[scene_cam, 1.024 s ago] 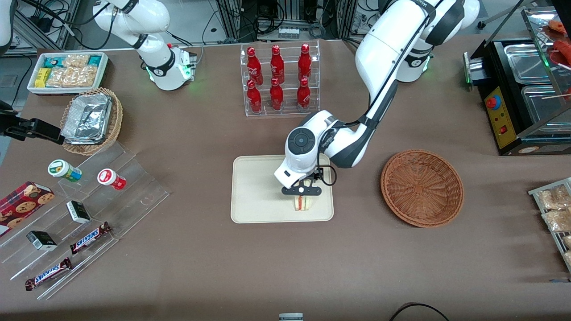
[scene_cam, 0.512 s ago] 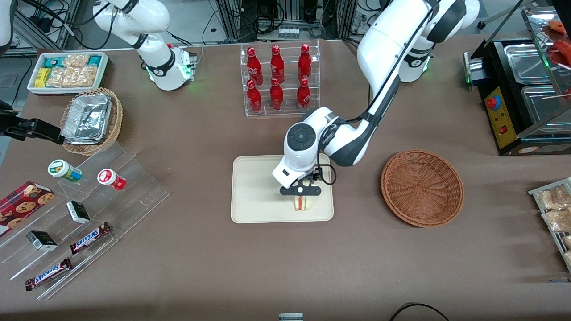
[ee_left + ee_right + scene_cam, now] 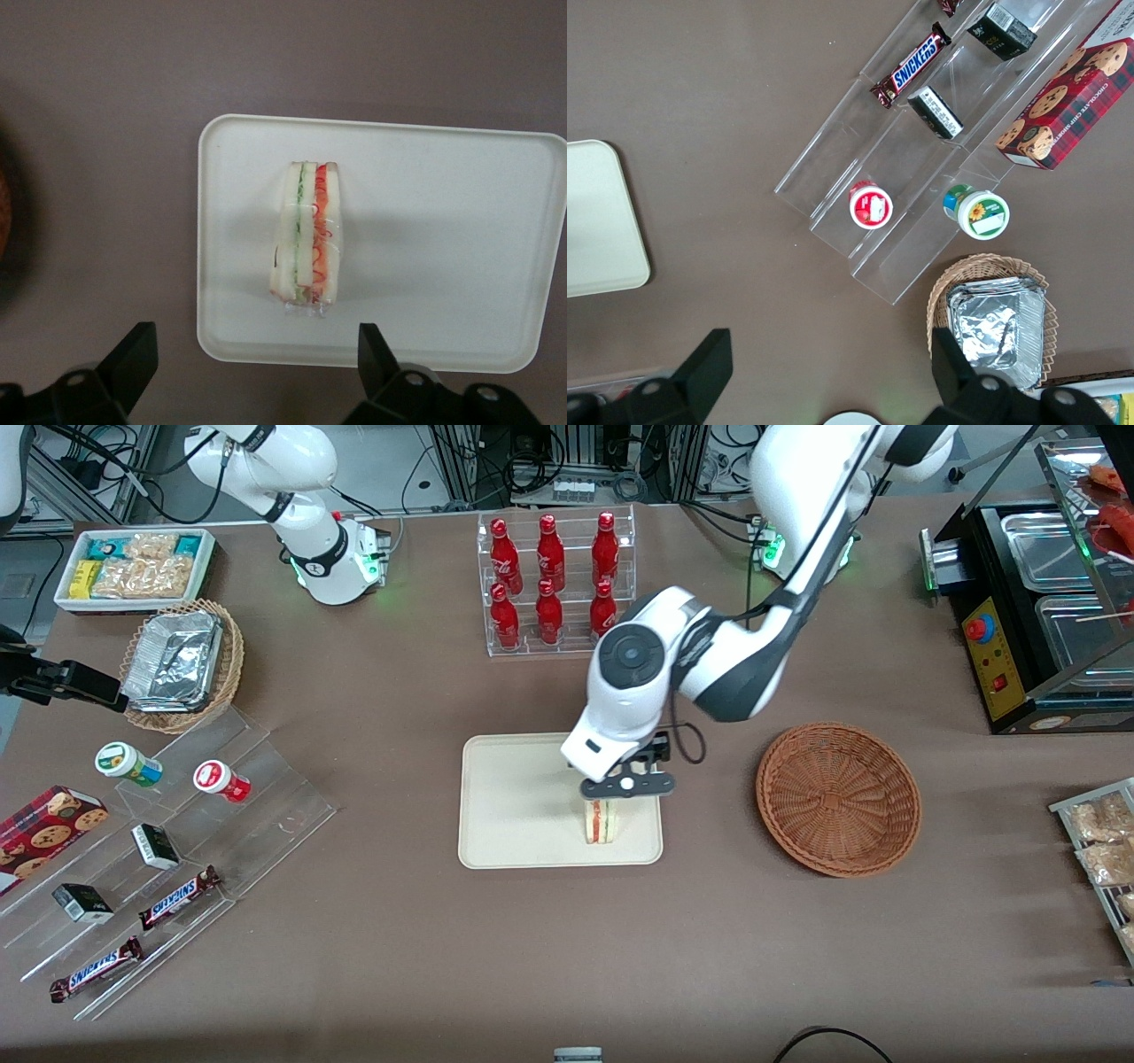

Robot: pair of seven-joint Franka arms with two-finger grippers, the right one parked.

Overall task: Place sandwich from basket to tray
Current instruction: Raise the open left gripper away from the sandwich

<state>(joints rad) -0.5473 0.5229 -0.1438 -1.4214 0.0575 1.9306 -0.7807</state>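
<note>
Sandwich (image 3: 306,235) stood on edge on the tray (image 3: 443,266).
Your gripper (image 3: 627,786) hung above it, fingers (image 3: 133,359) spread and empty, so it rested unheld; basket (image 3: 838,798) sat beside the tray.

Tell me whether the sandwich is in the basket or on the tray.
On the tray. The sandwich stands on edge on the tray; the basket holds nothing. The open gripper hangs above the sandwich, not touching it.

Bright, even overhead light; soft shadows; sharp focus throughout.
</note>
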